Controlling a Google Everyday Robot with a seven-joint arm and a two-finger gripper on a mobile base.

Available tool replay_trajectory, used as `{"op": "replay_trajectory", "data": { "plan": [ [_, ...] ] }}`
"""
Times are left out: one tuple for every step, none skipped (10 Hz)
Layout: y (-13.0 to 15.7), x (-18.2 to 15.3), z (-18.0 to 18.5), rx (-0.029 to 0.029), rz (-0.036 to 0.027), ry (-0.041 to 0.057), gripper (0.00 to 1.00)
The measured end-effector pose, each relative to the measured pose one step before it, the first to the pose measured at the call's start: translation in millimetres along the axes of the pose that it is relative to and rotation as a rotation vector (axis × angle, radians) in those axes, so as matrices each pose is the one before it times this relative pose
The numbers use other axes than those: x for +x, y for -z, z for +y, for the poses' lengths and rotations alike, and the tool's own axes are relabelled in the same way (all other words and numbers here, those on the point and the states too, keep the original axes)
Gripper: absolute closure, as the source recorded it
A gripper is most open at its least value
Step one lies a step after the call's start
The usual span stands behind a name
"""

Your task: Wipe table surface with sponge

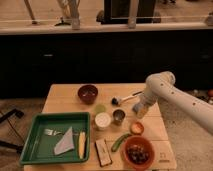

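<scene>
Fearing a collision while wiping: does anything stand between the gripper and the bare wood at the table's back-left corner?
Yes. The gripper hangs over the right side of the table; a white-handled utensil and a brown bowl lie between it and that bare wood. I cannot make out the sponge.
</scene>
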Motion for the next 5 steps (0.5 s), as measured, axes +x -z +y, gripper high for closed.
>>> {"op": "replay_trajectory", "data": {
  "plan": [
    [-0.88, 0.99, -3.78, -0.00020, -0.00426, 0.02611, 0.20],
    [-1.27, 3.38, -3.59, 0.00262, -0.00221, 0.02913, 0.20],
    [-0.43, 3.43, -3.73, 0.01106, -0.00043, 0.03211, 0.20],
    [-0.71, 2.00, -3.70, 0.01507, 0.00017, 0.04263, 0.20],
    [0.27, 1.46, -5.29, 0.00957, -0.01633, 0.06487, 0.20]
  ]
}}
